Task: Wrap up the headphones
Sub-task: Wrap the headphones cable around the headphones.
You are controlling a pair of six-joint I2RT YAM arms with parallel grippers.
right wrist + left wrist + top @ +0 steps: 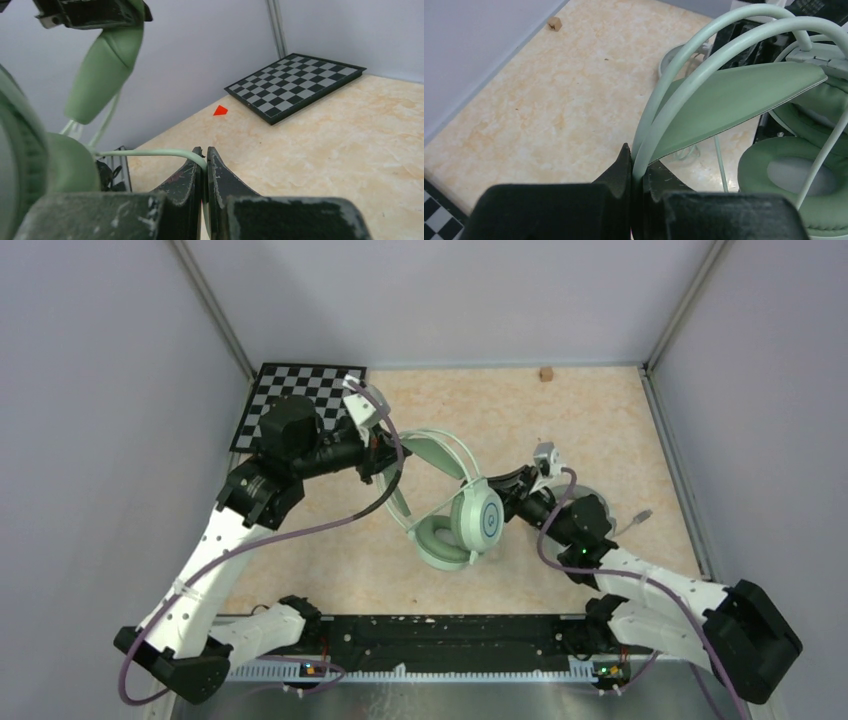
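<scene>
while left gripper [636,165] pinches mint headphones [734,100] at band, right gripper [205,162] clamps cable [150,152]

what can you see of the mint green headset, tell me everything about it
The mint-green headset is an over-ear pair looking like smooth plastic: two thin arched rails over a wide flat inner band, round cups with padded green cushions. The left gripper is shut on one rail; the right gripper pinches its pale-green cable beside a cup. It hangs tilted between the grippers, mid-table; whether a cup touches the table is unclear.
</scene>
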